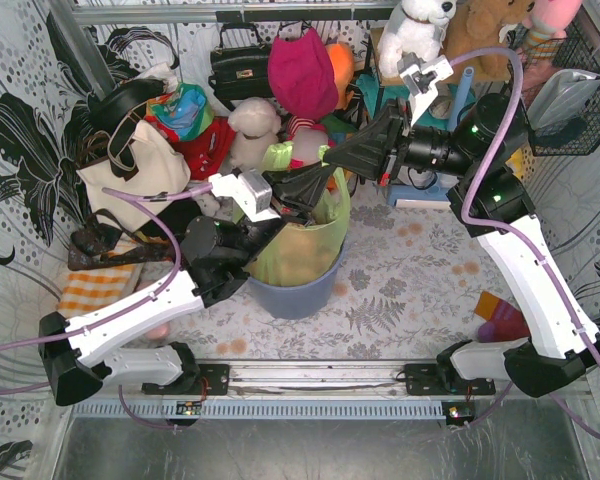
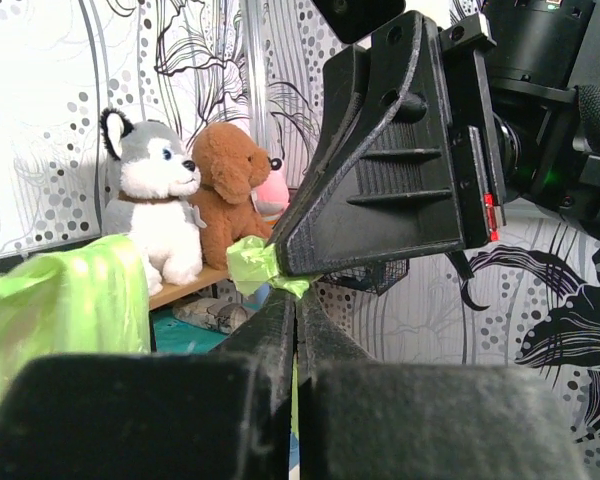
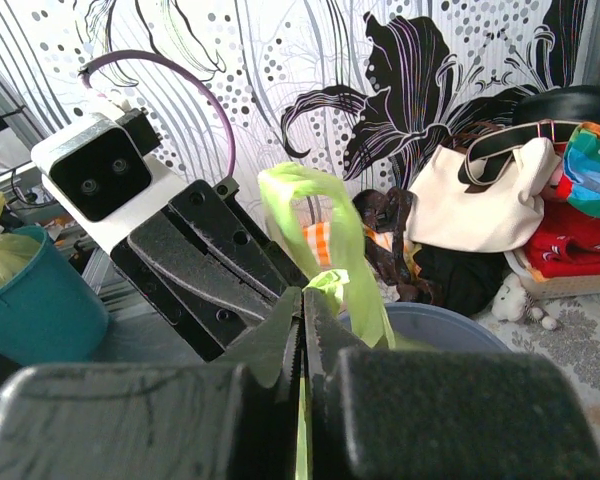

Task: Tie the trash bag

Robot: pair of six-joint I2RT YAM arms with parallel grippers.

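Note:
The trash bag (image 1: 300,245), thin lime-green plastic, sits in a blue-grey bin (image 1: 295,295) at the table's middle. Above its mouth both grippers meet tip to tip. My left gripper (image 1: 323,182) comes in from the left and is shut on a strip of the bag's plastic (image 2: 252,262), which runs between its jaws (image 2: 296,298). My right gripper (image 1: 329,158) comes in from the right and is shut (image 3: 302,298) at a small green tuft of the bag's plastic by its tips. Each wrist view shows the other gripper close by: the right one (image 2: 380,180) and the left one (image 3: 215,265).
A cream tote bag (image 1: 140,165), a black handbag (image 1: 238,65) and plush toys (image 1: 415,30) crowd the back. A wire basket (image 1: 570,90) hangs at the right wall. An orange striped cloth (image 1: 95,285) lies left, and a teal bucket (image 3: 30,300) stands beyond the left gripper.

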